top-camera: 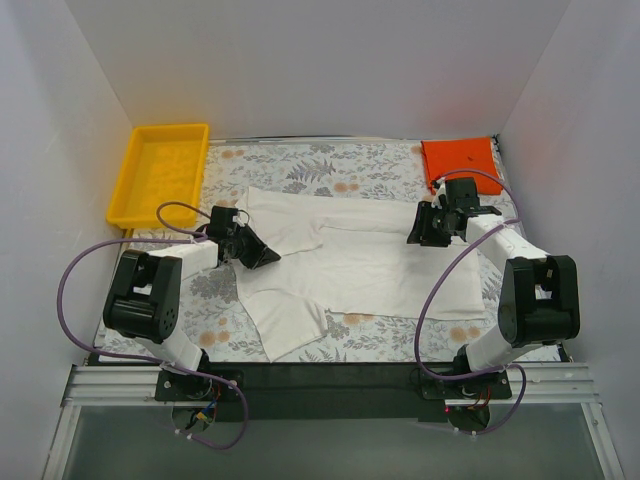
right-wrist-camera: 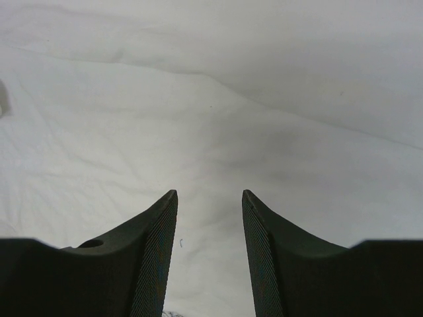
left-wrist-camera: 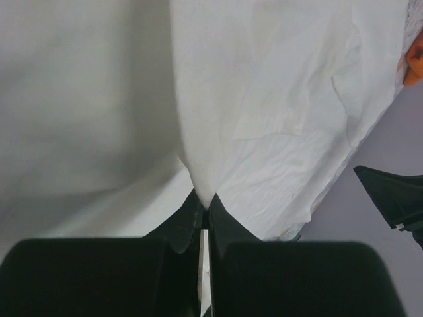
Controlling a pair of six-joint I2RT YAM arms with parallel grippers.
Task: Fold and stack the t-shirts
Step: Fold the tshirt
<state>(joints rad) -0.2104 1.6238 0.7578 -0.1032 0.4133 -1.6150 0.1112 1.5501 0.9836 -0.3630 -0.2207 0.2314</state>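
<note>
Left gripper (left-wrist-camera: 205, 214): jaws pressed together on a pinch of the white t-shirt (top-camera: 350, 265). In the left wrist view the cloth rises from the tips in a peaked ridge.

Right gripper (right-wrist-camera: 208, 198): jaws apart with nothing between them. White cloth lies directly beneath; whether the tips touch it cannot be told.

Governing relation: the white t-shirt lies spread on the table (top-camera: 350, 175) with its long axis running left to right, from one arm to the other. The near sleeve flares at the left end, toward the near edge; the far side is folded in, with its sleeve lying over the body. The left gripper holds the edge of the folded-over layer, in from the left edge, so the body stretches away from it to the right. The right gripper stands over the far right part of the body, and the hem end lies nearer to it.

Judgement: a fold along this axis needs the right jaws closed on cloth first.

Orange t-shirt (top-camera: 458, 162): folded small at the far right corner, just beyond the right gripper, apart from the white one. Yellow tray (top-camera: 130, 195): far left corner.
</note>
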